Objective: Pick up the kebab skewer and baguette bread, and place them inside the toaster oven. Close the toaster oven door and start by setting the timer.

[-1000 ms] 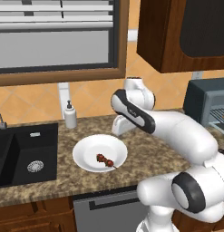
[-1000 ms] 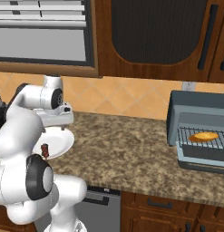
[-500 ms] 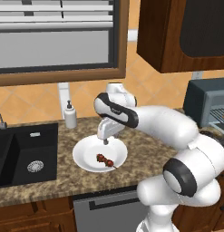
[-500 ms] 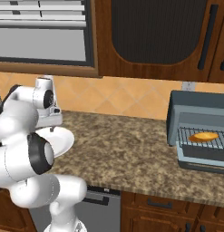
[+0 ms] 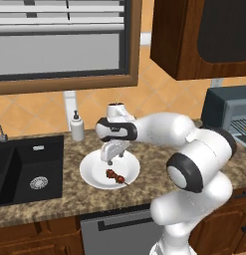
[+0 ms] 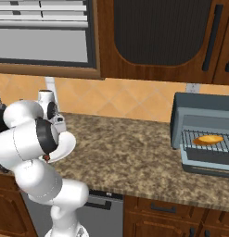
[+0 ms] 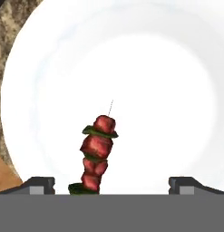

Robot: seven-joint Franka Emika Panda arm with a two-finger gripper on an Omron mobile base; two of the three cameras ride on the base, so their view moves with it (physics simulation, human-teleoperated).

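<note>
The kebab skewer point(image 5: 115, 175) lies on a white plate point(image 5: 92, 172) near the counter's front edge. My gripper point(image 5: 114, 156) hangs open just above the plate, slightly behind the skewer. In the hand view the skewer point(image 7: 97, 154) with its red meat chunks lies nearer the left fingertip point(image 7: 38, 185), touching neither one. The baguette bread point(image 6: 207, 139) rests on the rack inside the toaster oven point(image 6: 199, 109) at the far right. The toaster oven door point(image 6: 206, 170) is folded down, open.
A white soap dispenser point(image 5: 77, 127) stands behind the plate by the wall. A black sink point(image 5: 25, 169) lies to the left. Bare granite counter point(image 6: 130, 152) stretches between plate and oven. Dark wood cabinets point(image 6: 162, 32) hang above.
The arm has swung left and come down over the plate, bringing the hand close above the skewer. The jaws have stayed wide apart.
</note>
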